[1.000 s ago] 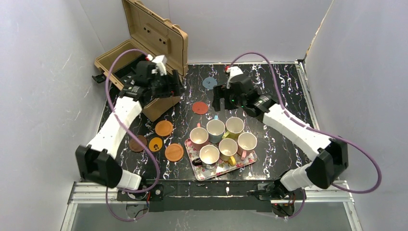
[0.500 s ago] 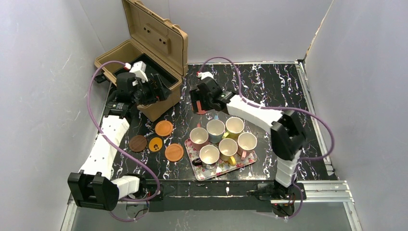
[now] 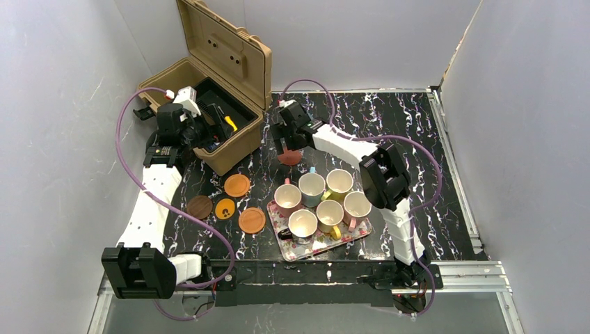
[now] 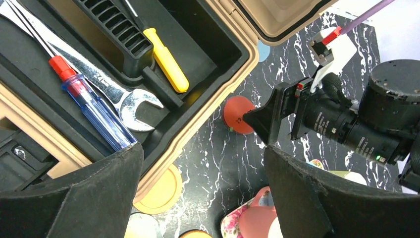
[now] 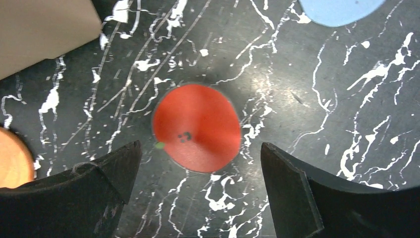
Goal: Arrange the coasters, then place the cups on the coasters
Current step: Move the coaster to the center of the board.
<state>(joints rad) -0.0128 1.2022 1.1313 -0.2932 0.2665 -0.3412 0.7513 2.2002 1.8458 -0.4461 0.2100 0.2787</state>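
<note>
Your right gripper [image 3: 287, 137] has swung toward the toolbox [image 3: 233, 154], over the red coaster [image 5: 196, 128]. Your left gripper [image 4: 203, 194] has drawn back above the toolbox.

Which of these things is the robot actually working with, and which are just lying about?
Job: red thin round coaster, blue-grey coaster, two orange coasters, yellow-orange coaster, dark brown coaster, six pastel ceramic mugs.
Lying about: open tan plastic toolbox, yellow-handled screwdriver, blue-handled screwdriver, steel wrench, floral rectangular tray under the mugs.
</note>
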